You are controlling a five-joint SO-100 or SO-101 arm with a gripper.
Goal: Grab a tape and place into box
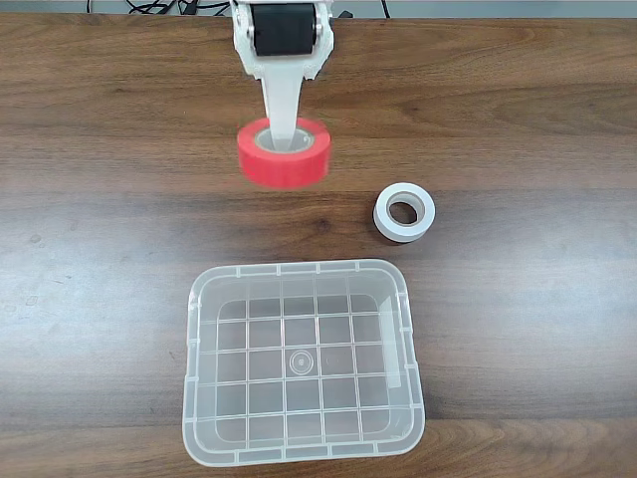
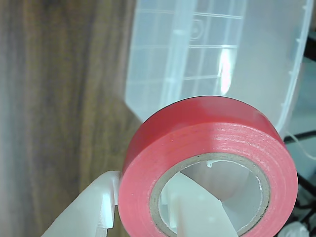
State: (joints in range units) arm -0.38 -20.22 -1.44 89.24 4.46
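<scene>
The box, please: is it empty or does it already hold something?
Empty: the box shows only its bare grid bottom in the fixed view; the red tape is outside it, on the gripper.

A white roll of tape (image 1: 404,213) lies flat on the dark wood-grain surface (image 1: 100,249), right of centre in the fixed view; black cables (image 1: 159,8) run along the far edge.

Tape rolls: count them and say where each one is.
2. The red tape is held by the gripper, one finger through its core, above the table beyond the box. The white tape roll lies on the table, right of the red one in the fixed view.
</scene>
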